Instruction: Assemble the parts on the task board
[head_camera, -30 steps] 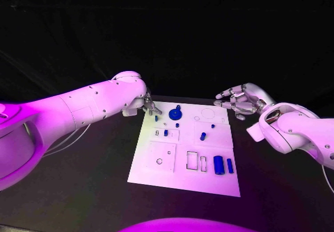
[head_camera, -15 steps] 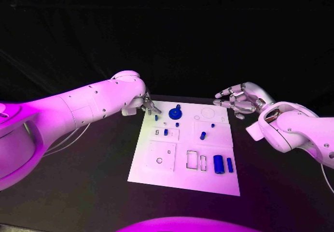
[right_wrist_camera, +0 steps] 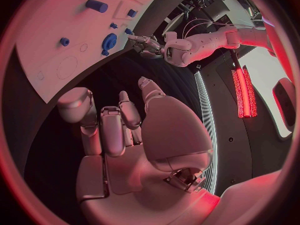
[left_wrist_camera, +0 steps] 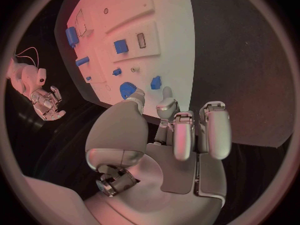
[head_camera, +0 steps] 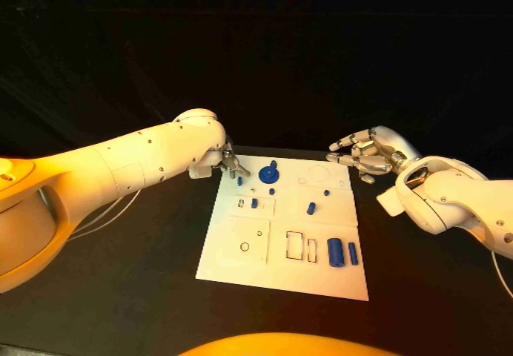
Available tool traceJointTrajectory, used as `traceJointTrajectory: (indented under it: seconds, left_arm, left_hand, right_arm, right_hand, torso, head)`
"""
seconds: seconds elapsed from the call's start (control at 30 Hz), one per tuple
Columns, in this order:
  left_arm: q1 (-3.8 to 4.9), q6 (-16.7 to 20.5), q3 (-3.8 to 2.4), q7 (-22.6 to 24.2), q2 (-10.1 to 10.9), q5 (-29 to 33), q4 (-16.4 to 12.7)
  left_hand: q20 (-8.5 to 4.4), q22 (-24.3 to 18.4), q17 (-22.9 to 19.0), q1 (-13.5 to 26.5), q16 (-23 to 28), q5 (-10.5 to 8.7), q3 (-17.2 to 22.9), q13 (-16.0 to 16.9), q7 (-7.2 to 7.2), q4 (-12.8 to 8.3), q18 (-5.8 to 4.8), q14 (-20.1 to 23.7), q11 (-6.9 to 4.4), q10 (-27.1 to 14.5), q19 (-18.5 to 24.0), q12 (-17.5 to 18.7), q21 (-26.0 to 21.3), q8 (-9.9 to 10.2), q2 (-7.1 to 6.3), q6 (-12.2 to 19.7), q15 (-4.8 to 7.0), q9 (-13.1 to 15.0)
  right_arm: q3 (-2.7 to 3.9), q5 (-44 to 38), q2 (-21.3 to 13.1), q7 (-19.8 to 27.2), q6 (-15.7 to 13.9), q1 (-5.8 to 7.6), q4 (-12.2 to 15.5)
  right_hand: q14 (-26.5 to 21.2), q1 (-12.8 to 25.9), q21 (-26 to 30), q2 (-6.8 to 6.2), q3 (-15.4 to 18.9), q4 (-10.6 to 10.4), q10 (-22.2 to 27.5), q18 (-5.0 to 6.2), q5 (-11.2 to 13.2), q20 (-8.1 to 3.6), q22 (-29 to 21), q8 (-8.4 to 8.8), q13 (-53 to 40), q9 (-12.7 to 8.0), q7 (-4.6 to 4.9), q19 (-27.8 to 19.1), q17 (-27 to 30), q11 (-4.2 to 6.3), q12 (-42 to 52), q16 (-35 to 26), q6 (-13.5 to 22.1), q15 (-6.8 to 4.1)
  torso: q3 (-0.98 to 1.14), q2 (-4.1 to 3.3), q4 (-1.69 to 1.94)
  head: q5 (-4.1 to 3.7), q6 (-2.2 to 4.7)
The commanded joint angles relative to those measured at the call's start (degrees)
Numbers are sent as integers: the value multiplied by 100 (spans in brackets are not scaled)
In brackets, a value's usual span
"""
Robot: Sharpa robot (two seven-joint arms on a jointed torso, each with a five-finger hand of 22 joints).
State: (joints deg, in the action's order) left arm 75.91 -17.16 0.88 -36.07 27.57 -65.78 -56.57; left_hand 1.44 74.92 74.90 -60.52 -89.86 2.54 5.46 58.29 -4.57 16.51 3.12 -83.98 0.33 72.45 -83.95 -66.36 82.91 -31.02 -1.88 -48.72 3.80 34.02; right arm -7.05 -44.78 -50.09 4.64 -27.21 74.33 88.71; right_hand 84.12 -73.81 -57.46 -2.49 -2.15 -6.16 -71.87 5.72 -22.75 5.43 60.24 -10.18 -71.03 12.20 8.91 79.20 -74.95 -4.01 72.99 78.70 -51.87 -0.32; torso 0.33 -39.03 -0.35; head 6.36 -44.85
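The black table [head_camera: 128,297] spreads across the lower half of the head view, its far edge running across the middle of the frame. Behind it, a black backdrop [head_camera: 278,67] fills the upper half. A thin pale cable [head_camera: 107,211] loops over the table at the left of the frame. Another thin cable [head_camera: 500,271] curves down near the right edge.

Dim warm light, black surroundings, wrist views bend edges

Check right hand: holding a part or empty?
Empty. The right hand hovers off the task board's far right corner with fingers apart; the right wrist view shows nothing in them.
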Motion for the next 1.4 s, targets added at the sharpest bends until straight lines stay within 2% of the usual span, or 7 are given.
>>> traceJointTrajectory:
  seconds: [0.03,0.17,0.33,0.57,0.87,1.1,1.4]
  left_arm:
    - [-12,-128,-1,80,-32,48,11]
    - [-40,-143,-1,90,-52,50,26]
    - [-66,-136,-1,85,-58,50,40]
    - [-73,-84,-1,72,-30,50,38]
    - [-75,-30,-1,82,-16,60,13]
    - [-75,-80,-2,117,-14,168,-2]
    - [-75,-48,-2,143,-10,197,3]
  left_hand:
    - [44,359,1510,-11,-14,23,-36,7,-2,7,-64,-602,-2,46,-143,-18,34,32,48,-22,-42,-7]
    - [43,361,1510,-18,-14,23,-37,6,-1,6,-64,-602,-3,46,-143,-18,36,32,51,-26,-42,-12]
    - [41,362,1510,-57,-14,23,-39,3,1,-1,-64,-602,-6,45,-143,-18,36,36,69,-39,-39,-31]
    - [39,362,1510,-91,-14,23,-39,2,3,-1,-64,-602,-8,45,-143,-19,36,40,96,-50,-37,-50]
    - [37,367,1510,-123,-14,23,-37,0,6,3,-65,-602,-10,47,-144,-20,39,40,135,-67,-35,-70]
    - [20,372,1510,-462,-14,23,80,6,41,-72,-64,-602,-37,56,-142,-34,40,-27,307,-163,-11,-107]
    - [15,375,1510,-603,-14,24,137,-3,41,-94,-65,-602,-42,52,-142,-31,40,-41,364,-163,-8,-126]
  right_arm:
    - [3,-33,4,11,25,-2,7]
    - [3,-33,2,11,25,-2,11]
    - [3,-33,-3,10,24,-2,13]
    - [3,-33,-6,8,21,-2,9]
    - [3,-33,0,9,22,-2,-1]
    - [3,-33,4,8,26,-2,-5]
    - [3,-33,6,8,29,-2,-6]
  right_hand:
    - [221,-21,8,34,-14,-34,17,100,-37,-18,5,-31,-5,7,-1,-25,-493,-1,-1,-26,32,-18]
    - [221,-21,8,34,-14,-34,17,100,-37,-18,5,-31,-5,7,-1,-25,-493,-1,-1,-26,32,-18]
    - [221,-21,8,34,-14,-34,17,100,-37,-18,5,-31,-5,7,-1,-25,-493,-1,-1,-26,32,-18]
    - [221,-21,8,34,-14,-34,17,100,-37,-18,5,-31,-5,7,-1,-25,-493,-1,-1,-26,32,-18]
    - [221,-21,8,34,-14,-34,17,100,-37,-18,5,-31,-5,7,-1,-25,-493,-1,-1,-26,32,-18]
    - [221,-21,8,34,-14,-34,17,100,-37,-18,5,-31,-5,7,-1,-25,-493,-1,-1,-26,32,-18]
    - [221,-21,8,34,-14,-34,17,100,-37,-18,5,-31,-5,7,-1,-25,-493,-1,-1,-26,32,-18]
  torso:
    - [0,-7,2]
    - [-4,-9,-3]
    - [-1,-3,0]
    - [0,-3,12]
    - [1,1,-2]
    - [2,-2,5]
    - [2,-1,0]
  head:
    - [-5,0]
    - [-6,-17]
    - [-21,-35]
    - [-33,-41]
    - [-15,-52]
    - [-16,-56]
    - [-13,-62]
